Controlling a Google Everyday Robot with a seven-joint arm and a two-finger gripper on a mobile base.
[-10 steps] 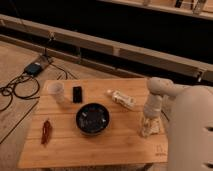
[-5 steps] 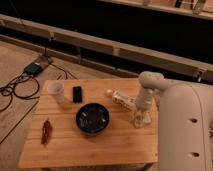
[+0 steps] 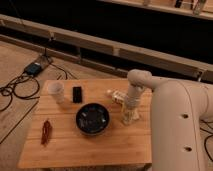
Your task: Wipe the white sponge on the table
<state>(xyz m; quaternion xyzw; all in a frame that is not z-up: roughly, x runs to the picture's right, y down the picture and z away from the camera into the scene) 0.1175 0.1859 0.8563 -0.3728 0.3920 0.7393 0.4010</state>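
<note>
Swinging left since the earlier frame, the gripper (image 3: 129,118) now points down at the wooden surface (image 3: 65,147) right of the black bowl (image 3: 92,119), apparently covering the white sponge.

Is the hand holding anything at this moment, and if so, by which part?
It cannot be told. The hand points down at the table, right of the black bowl. An off-white shape at its tip may be the white sponge.

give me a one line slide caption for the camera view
Robot gripper lowered onto the right side of the wooden table, beside a black bowl, white bottle, cup and phone.
</note>
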